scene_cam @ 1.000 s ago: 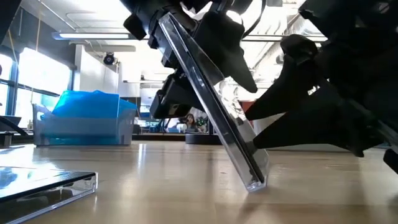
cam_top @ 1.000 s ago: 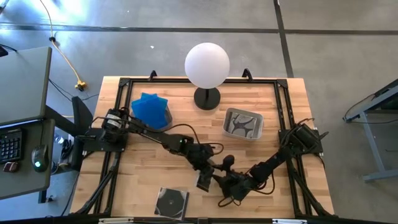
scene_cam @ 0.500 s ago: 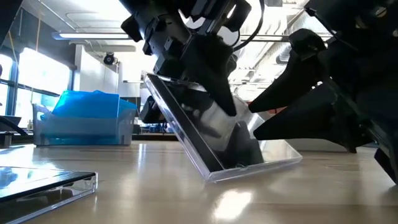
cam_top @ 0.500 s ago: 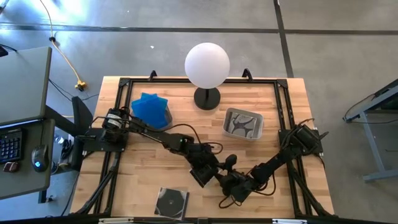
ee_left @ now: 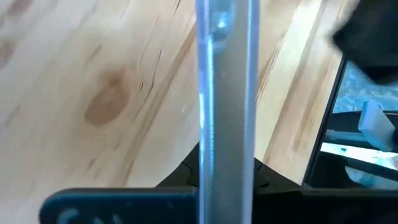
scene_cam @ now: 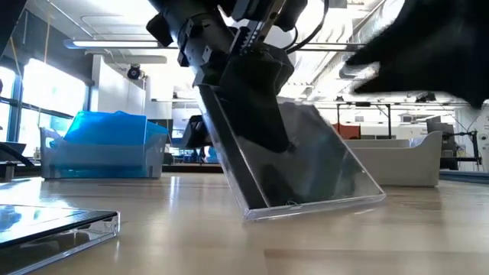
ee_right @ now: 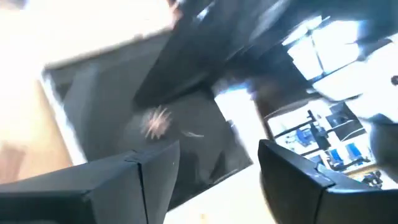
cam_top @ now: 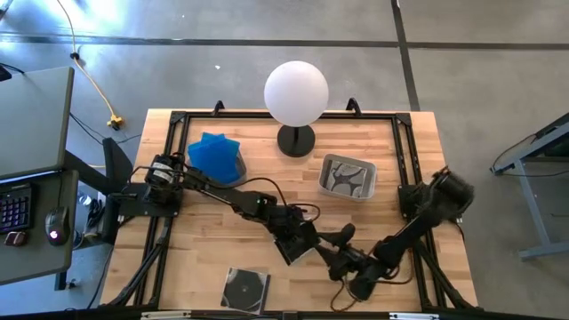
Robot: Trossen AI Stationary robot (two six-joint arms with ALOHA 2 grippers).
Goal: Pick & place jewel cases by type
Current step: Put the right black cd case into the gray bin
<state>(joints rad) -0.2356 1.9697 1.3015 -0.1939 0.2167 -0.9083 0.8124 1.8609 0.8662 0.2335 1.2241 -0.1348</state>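
Observation:
My left gripper (cam_top: 298, 242) is shut on a clear-and-dark jewel case (scene_cam: 321, 168) near the table's middle front. The case leans, its lower edge (scene_cam: 313, 206) on the wood. My right gripper (cam_top: 338, 254) stands open just to the right of it and touches nothing; its own view looks past its open fingers (ee_right: 143, 180) at the case's dark face. Another dark jewel case (cam_top: 244, 289) lies flat near the front edge. Blue jewel cases (cam_top: 216, 156) sit in the far-left tub, and a swirl-patterned case (cam_top: 345, 178) sits in the grey tub on the right. My left gripper pinches the jewel case between its two fingers, one on each flat face, at the upper part (scene_cam: 252, 126). The fingers come from above, slanting down. In the wrist view the case's thin edge (ee_left: 227, 93) runs straight out between them. The case is tilted, with its lower edge on the table.
A white globe lamp (cam_top: 296, 93) on a black foot stands at the far middle. A black frame (cam_top: 404, 151) runs round the table's sides. Bare wood lies between the two tubs and in front of the left arm.
The held jewel case has turned about: it stood steeply on one end and showed only its thin edge, and now it leans with its broad face showing and its lower edge on the table. My right gripper has drawn away from the case, up and toward the table's right edge.

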